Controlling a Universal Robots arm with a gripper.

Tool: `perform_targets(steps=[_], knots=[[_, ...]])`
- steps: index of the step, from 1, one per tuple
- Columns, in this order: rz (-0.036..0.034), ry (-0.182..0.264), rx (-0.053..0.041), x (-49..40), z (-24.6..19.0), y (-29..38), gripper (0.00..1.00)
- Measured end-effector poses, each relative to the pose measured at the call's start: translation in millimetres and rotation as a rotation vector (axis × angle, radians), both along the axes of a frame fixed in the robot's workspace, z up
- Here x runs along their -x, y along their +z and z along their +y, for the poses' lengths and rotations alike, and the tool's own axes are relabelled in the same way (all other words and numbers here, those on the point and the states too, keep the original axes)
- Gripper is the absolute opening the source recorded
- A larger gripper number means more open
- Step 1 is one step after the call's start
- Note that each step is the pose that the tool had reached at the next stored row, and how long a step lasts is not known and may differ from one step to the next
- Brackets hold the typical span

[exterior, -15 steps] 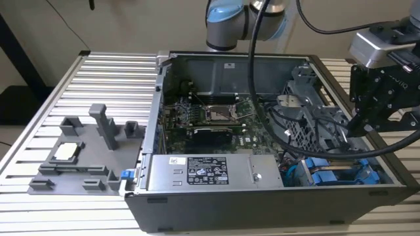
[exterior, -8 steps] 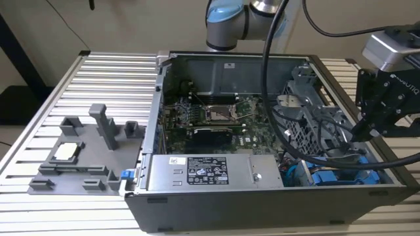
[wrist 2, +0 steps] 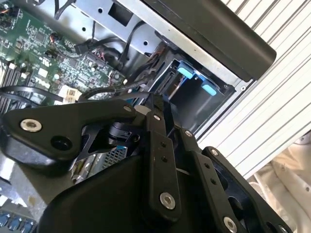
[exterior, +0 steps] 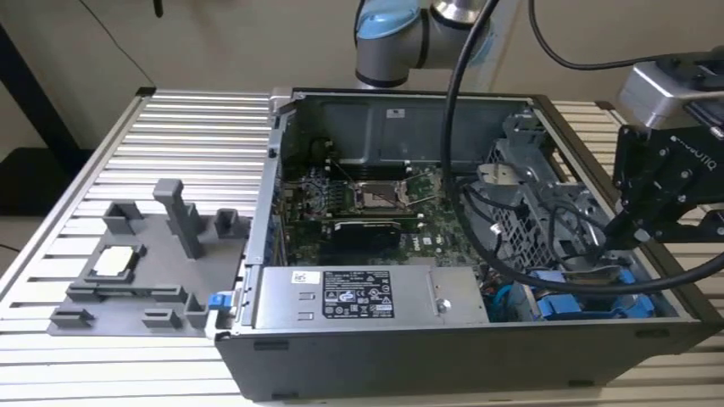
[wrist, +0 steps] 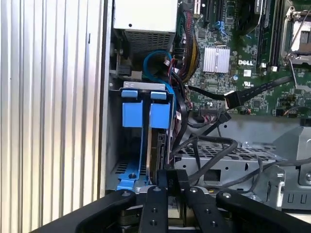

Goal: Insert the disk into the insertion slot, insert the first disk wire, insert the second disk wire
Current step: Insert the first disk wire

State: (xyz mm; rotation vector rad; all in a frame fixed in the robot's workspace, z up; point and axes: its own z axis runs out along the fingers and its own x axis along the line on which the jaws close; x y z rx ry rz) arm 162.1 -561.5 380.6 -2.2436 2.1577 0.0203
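While the exterior view has the gripper in the computer case at the exterior view's right, fingers drawn together, the disk sits just below. In the second wrist view the fingertips meet, whether on anything I cannot tell. In the first wrist view the disk stands on edge in the insertion slot, long axis running from blue tabs toward the gripper.

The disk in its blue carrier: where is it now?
In the exterior view the disk sits inside the case at the exterior view's right, beside the grey power-supply box and under the hand.
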Motion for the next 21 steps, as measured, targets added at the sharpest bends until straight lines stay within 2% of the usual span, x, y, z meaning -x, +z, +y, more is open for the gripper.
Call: perform_targets(steps=[6, 10, 14, 15, 17, 18, 19, 21], knots=[[0.0008, -0.012, -0.021, -2.9, -0.6, -5.5, 0.19], [0.0091, -0.012, -0.0224, -8.8, -2.2, -8.0, 0.19], [0.0129, -0.015, -0.0223, -9.8, -2.8, -12.1, 0.19], [0.0157, -0.016, -0.0224, -9.9, -2.7, -13.1, 0.19], [0.03, -0.019, -0.021, -9.9, -2.8, -13.9, 0.19], [0.035, -0.02, -0.0209, -9.9, -2.7, -14.7, 0.19], [0.038, -0.022, -0.0209, -9.8, -2.8, -15.7, 0.19], [0.0387, -0.027, -0.0209, -9.8, -2.8, -18.4, 0.19]])
